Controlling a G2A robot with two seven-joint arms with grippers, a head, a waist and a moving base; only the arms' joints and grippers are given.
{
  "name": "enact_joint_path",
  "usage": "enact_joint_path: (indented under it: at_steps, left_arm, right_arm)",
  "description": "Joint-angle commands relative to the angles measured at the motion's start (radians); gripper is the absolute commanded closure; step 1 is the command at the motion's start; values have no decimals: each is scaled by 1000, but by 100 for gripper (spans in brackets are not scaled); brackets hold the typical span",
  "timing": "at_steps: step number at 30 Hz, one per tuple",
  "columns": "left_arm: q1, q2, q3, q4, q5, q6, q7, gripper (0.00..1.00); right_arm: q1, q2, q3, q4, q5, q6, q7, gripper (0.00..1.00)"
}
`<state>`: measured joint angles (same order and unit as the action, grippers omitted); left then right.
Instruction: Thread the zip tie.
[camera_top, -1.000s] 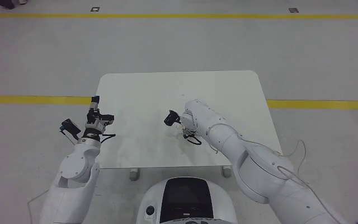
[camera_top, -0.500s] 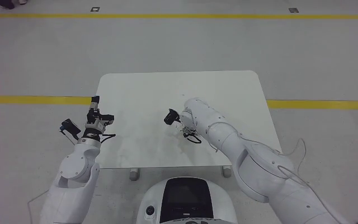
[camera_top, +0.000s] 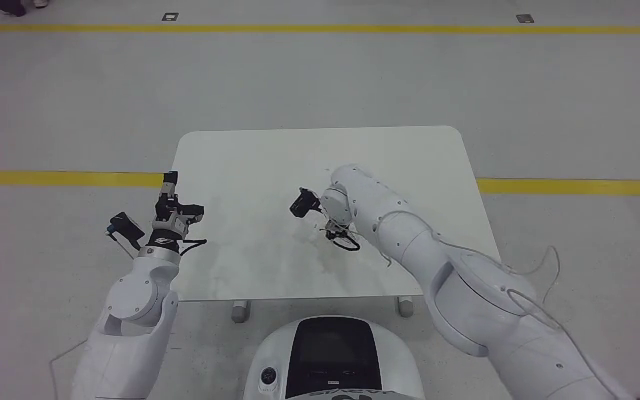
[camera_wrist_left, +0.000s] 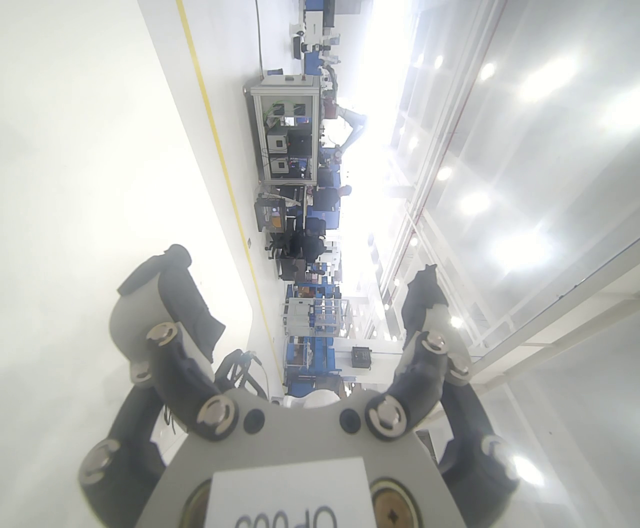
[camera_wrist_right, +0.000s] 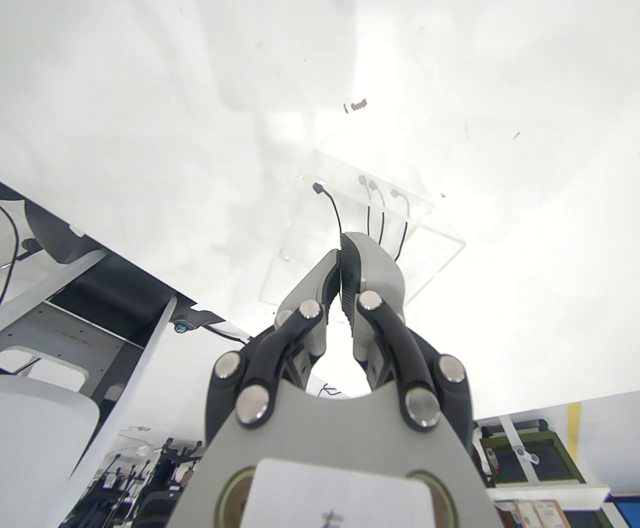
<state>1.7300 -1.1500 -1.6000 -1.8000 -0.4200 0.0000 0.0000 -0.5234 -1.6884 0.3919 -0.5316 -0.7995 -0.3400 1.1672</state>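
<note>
Lifted R gripper (camera_wrist_right: 342, 252) slightly, pinching zip tie (camera_wrist_right: 332, 212); kept L gripper (camera_wrist_left: 300, 267) wide, parked. Lifting tie out of clear box, no threading yet.

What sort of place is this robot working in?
Probably a large lab or factory hall: a yellow floor line beyond the white table, equipment racks, and high ceiling lights.

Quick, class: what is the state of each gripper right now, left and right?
Left gripper: open, holding nothing.
Right gripper: closed on a black zip tie.
</note>
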Motion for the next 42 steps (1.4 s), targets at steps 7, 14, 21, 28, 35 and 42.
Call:
enact_joint_path:
  at_steps: [7,14,21,28,35,42]
  left_arm:
    - [0,0,0,0,0,0,0,0]
    - [0,0,0,0,0,0,0,0]
    - [0,0,0,0,0,0,0,0]
    - [0,0,0,0,0,0,0,0]
    - [0,0,0,0,0,0,0,0]
    - [0,0,0,0,0,0,0,0]
  right_arm:
    - [-7,75,33,-128,21,0,32,100]
    - [-45,159,119,-283,33,0,42,100]
    - [-116,222,217,-432,40,43,70,100]
    - [-116,222,217,-432,40,43,70,100]
    - [-145,232,256,-440,74,74,6,100]
    - [-202,263,375,-494,211,73,-53,100]
